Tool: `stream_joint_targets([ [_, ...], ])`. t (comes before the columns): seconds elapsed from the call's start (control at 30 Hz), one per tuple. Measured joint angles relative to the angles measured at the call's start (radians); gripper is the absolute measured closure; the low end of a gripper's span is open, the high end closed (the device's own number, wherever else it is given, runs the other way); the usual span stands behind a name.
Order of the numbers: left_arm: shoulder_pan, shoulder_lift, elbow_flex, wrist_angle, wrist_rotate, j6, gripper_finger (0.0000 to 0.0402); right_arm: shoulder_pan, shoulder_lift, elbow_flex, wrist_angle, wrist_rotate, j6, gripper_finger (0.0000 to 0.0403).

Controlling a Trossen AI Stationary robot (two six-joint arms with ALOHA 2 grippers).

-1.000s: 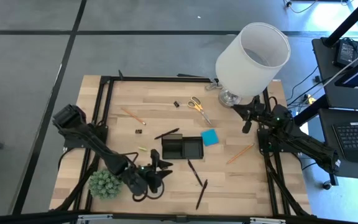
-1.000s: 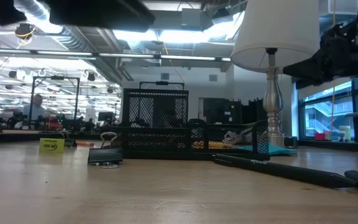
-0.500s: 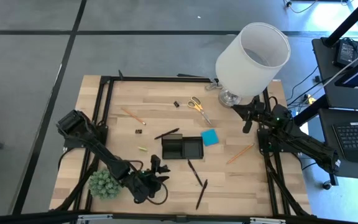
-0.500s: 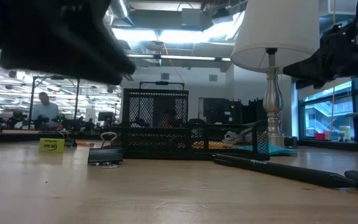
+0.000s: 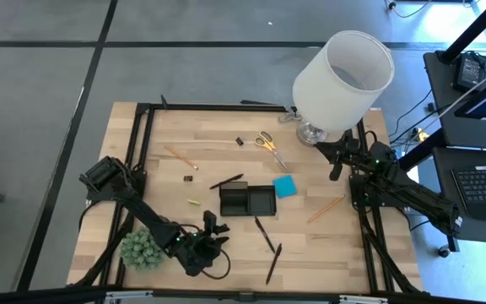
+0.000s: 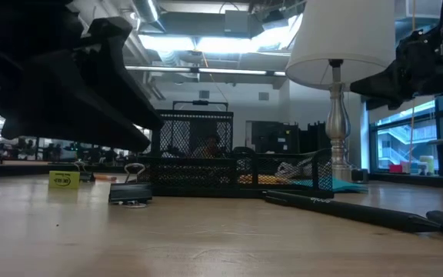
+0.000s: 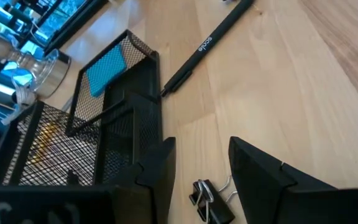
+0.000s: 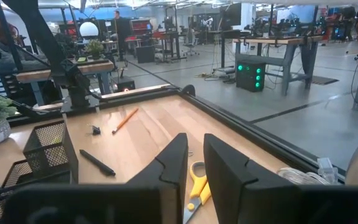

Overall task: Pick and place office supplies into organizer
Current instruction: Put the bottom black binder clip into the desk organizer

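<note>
Bare wood around the left gripper (image 5: 212,230), fingers parted just above a black clip (image 7: 209,198). Hemmed by the organizer (image 5: 247,202) just beyond and the plant ball (image 5: 143,248) beside the arm. 2 black pens (image 5: 268,245) across the near-right lane. Far right corner blocked by the lamp (image 5: 342,74), right gripper (image 5: 336,169) beside it.

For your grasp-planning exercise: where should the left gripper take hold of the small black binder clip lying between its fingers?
Grip the small black binder clip across its black body, descending from above. Its wire handles lie splayed toward one side, and the left gripper is open over it.
</note>
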Motion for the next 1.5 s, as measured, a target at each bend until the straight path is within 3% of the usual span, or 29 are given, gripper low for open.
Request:
stream_joint_targets([
  [1.13,0.031,0.064,0.000,-0.132,0.029,-0.194,0.0259,0.000,0.000,0.000,0.000,0.001,-0.003,0.0345],
  [1.5,0.031,0.064,0.000,-0.131,0.029,-0.196,0.0259,0.000,0.000,0.000,0.000,0.001,-0.004,0.0345],
])
